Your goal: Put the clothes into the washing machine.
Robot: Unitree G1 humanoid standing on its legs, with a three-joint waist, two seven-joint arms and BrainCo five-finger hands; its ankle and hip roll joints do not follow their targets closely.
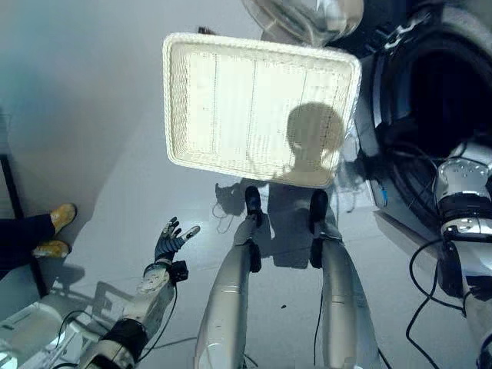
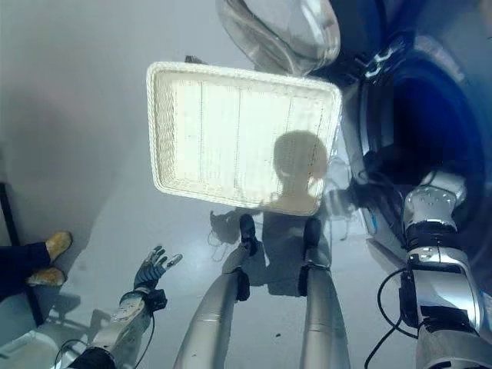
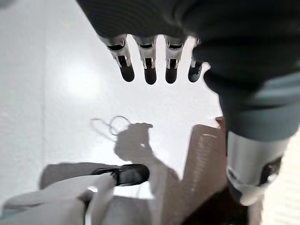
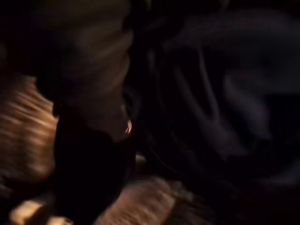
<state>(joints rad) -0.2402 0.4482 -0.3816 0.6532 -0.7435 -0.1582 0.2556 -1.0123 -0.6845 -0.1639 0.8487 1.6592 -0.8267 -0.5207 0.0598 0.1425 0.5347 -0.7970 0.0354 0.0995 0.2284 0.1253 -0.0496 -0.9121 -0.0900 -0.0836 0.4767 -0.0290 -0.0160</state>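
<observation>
Beside dark drum [image 1: 450,100], rectangular woven basket [image 1: 178,100]

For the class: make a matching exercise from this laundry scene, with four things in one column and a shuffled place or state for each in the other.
Things:
1. white woven laundry basket
2. washing machine's clear glass door
3. left hand
4. dark drum opening

States:
a. fingers spread, holding nothing, above the floor
b. swung open, beyond the basket
c. empty, raised off the floor
d. right arm reaching in

Pairs: 1-c, 2-b, 3-a, 4-d
</observation>
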